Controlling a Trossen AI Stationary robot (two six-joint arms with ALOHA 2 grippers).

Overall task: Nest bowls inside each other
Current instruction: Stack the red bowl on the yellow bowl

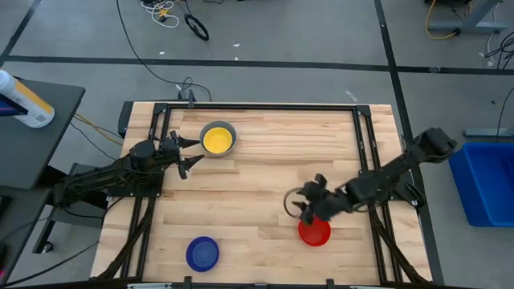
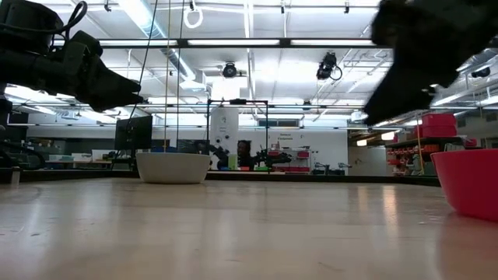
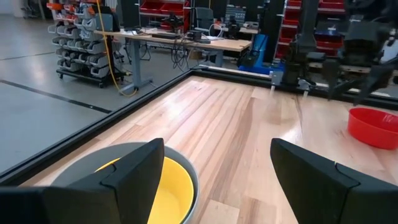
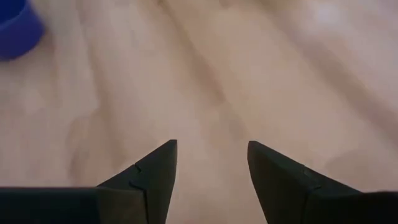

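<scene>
A yellow bowl [image 1: 218, 140] sits nested inside the grey bowl [image 1: 230, 128] at the table's far left; both also show in the left wrist view, the yellow bowl [image 3: 163, 190] inside the grey bowl [image 3: 93, 158]. A red bowl [image 1: 315, 233] stands on the near right of the table, and a blue bowl [image 1: 202, 253] on the near left. My left gripper [image 1: 197, 152] hovers level and open just left of the grey bowl, with nothing between its fingers. My right gripper [image 1: 292, 205] slants down over bare wood just left of the red bowl, open and empty [image 4: 212, 144].
A black metal frame [image 1: 257, 107] runs along the table's far edge and down both sides. Bare wood [image 1: 257, 185] lies across the middle between the bowls. A dark side table with a white bottle [image 1: 24, 100] stands off the table's left.
</scene>
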